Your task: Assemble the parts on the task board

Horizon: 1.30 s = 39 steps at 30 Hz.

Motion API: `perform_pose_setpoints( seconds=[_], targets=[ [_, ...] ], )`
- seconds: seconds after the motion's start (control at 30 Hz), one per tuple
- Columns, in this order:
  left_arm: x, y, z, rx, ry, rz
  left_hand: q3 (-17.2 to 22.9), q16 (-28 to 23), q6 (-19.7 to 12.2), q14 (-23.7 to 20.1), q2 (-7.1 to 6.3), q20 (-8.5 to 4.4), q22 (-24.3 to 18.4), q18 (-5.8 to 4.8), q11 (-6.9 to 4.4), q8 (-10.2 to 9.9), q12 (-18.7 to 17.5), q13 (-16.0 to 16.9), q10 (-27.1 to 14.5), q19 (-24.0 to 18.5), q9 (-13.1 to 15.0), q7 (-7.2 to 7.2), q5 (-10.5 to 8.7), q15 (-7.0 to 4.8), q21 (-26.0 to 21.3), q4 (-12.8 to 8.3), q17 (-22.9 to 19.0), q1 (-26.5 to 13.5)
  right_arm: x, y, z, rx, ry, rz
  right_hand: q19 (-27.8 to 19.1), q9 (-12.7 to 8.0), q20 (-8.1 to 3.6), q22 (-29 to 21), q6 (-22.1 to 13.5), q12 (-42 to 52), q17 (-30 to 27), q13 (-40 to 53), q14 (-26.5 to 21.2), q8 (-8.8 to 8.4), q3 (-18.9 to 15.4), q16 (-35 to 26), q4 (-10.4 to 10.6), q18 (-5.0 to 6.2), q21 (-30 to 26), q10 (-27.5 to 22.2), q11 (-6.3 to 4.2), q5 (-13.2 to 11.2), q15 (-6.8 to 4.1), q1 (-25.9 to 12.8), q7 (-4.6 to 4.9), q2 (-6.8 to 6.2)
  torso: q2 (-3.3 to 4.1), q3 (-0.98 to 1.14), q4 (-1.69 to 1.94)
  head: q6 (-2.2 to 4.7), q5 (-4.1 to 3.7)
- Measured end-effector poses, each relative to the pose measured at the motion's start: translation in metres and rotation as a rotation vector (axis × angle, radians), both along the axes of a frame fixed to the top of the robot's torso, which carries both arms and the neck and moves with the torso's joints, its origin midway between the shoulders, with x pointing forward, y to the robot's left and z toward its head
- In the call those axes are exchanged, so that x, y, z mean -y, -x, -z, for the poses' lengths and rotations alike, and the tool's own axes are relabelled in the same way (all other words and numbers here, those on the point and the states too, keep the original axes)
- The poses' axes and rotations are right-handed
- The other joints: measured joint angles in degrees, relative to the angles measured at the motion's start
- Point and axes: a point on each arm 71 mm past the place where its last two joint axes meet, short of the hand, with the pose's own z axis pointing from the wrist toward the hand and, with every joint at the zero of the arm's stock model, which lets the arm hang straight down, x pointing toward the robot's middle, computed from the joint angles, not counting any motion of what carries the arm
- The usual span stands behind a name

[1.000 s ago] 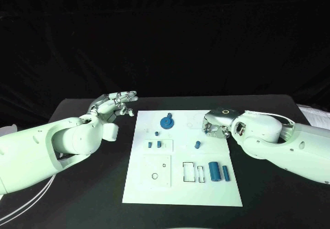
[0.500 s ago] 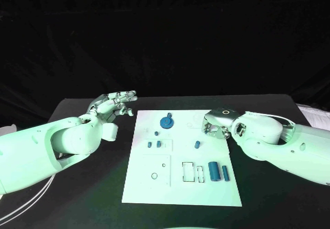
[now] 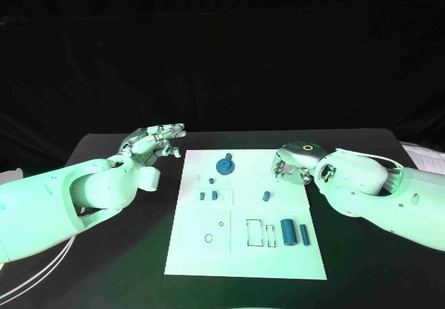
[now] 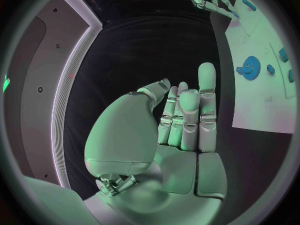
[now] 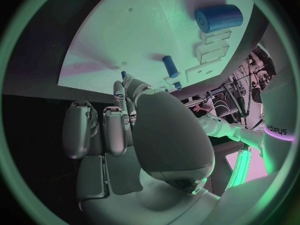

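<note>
The white task board (image 3: pixel 243 257) lies in the middle of the table. On it are a blue gear (image 3: pixel 224 166), small blue pegs (image 3: pixel 202 196) (image 3: pixel 214 194) (image 3: pixel 266 195) and two blue cylinders (image 3: pixel 289 230) (image 3: pixel 303 234). My right hand (image 3: pixel 289 170) hovers over the board's far right edge with its fingers curled in. In the right wrist view a small blue part (image 5: pixel 124 75) shows pinched at the tips of thumb and finger. My left hand (image 3: pixel 155 138) is off the board's far left corner, fingers straight and holding nothing (image 4: pixel 184 115).
Empty slots and outlines mark the board's near half (image 3: pixel 252 233). Black table (image 3: pixel 111 257) surrounds the board on both sides. The gear (image 4: pixel 251 66) and the board's edge also show past my left hand's fingers.
My right hand has risen slightly and drawn a little toward the board's far edge. The left arm has stayed still.
</note>
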Motion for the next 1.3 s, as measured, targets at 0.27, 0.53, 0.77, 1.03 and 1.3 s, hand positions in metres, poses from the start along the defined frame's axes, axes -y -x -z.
perform_pose_setpoints(
  seconds=[0.27, 0.53, 0.77, 1.03, 1.3],
  targets=[
    [0.0, 0.0, 0.0, 0.0, 0.0, 0.0, 0.0, 0.0, 0.0, 0.0, 0.0, 0.0, -0.1, 0.0, 0.0, 0.0, 0.0, 0.0, 0.0, 0.0, 0.0, 0.0, 0.0, 0.0, 0.0, 0.0, 0.0, 0.0, -0.013, 0.011, -0.013, 0.021, -0.041, -0.041, 0.2, 0.0, -0.21, 0.2, 0.0, 0.0, 0.0, -0.1, 0.0, -0.04, 0.3, 0.0, 0.0, 0.0, 0.0, 0.0, 0.0, -0.1, 0.0, -0.2, -0.01, -0.23, 0.0, 0.03, 0.0, -0.06, 0.14],
    [0.002, 0.0, 0.0, 0.001, 0.001, 0.002, -0.2, 0.0, -0.2, 0.0, 0.0, 0.0, -0.1, -0.01, 0.0, 0.0, 0.0, 0.0, 0.0, 0.0, -0.1, 0.21, 0.0, 0.0, 0.0, -0.2, -0.1, 0.0, -0.052, 0.034, -0.023, 0.03, -0.115, -0.151, 0.2, 0.1, -0.21, 0.2, 0.0, -0.2, 0.0, -0.2, 0.0, -0.04, 1.3, 0.2, -0.6, 0.0, 0.0, 0.2, 0.2, -0.2, 0.0, -0.3, -0.01, -0.3, 0.11, 0.03, 0.06, -0.37, 0.93],
    [0.004, 0.0, 0.0, 0.001, 0.003, 0.007, -0.2, 0.0, -0.2, 0.0, 0.0, 0.0, -0.1, 0.0, 0.12, 0.0, 0.0, 0.0, -0.1, 0.0, -0.1, 0.21, 0.0, 0.0, 0.0, -0.2, -0.1, 0.0, -0.088, 0.055, -0.016, 0.002, -0.17, -0.247, 0.2, 0.1, -0.21, 0.2, 0.2, -0.2, 0.0, -0.2, 0.0, -0.15, 1.6, 0.2, -0.9, 0.0, 0.0, 0.2, 0.2, -0.2, 0.0, -0.5, 0.19, -0.54, 0.1, 0.0, 0.06, -1.09, 1.91],
    [0.006, 0.001, 0.0, 0.001, 0.006, 0.012, -0.2, 0.0, -0.2, 0.0, 0.0, 0.0, -0.1, -0.01, 0.2, 0.0, 0.0, 0.0, -0.2, 0.0, -0.1, 0.21, 0.0, 0.0, 0.0, -0.2, -0.1, 0.0, -0.113, 0.067, 0.007, -0.062, -0.197, -0.301, 0.2, 0.2, -0.21, 0.1, 0.0, 0.0, 0.0, -0.2, 0.0, -0.16, 2.1, 0.2, -1.5, 0.0, 0.0, 0.2, 0.21, -0.3, 0.0, -0.8, 0.39, -0.83, 0.06, -0.08, 0.02, -1.75, 2.9],
    [0.007, 0.002, 0.0, 0.0, 0.007, 0.017, -0.2, 0.0, -0.2, -0.2, 0.0, 0.0, -0.1, -0.01, 0.2, 0.0, 0.0, 0.0, -0.2, 0.0, -0.1, 0.21, 0.0, 0.21, 0.0, -0.2, -0.2, 0.0, -0.122, 0.071, 0.031, -0.119, -0.194, -0.314, 0.2, 0.2, -0.21, 0.1, -0.1, -0.1, 0.0, -0.2, 0.0, -0.26, 2.3, 0.2, -1.7, 0.0, 0.0, 0.2, 0.21, -0.1, 0.0, -1.0, 0.49, -0.6, 0.07, -0.04, 0.0, -2.27, 3.55]
  ],
)
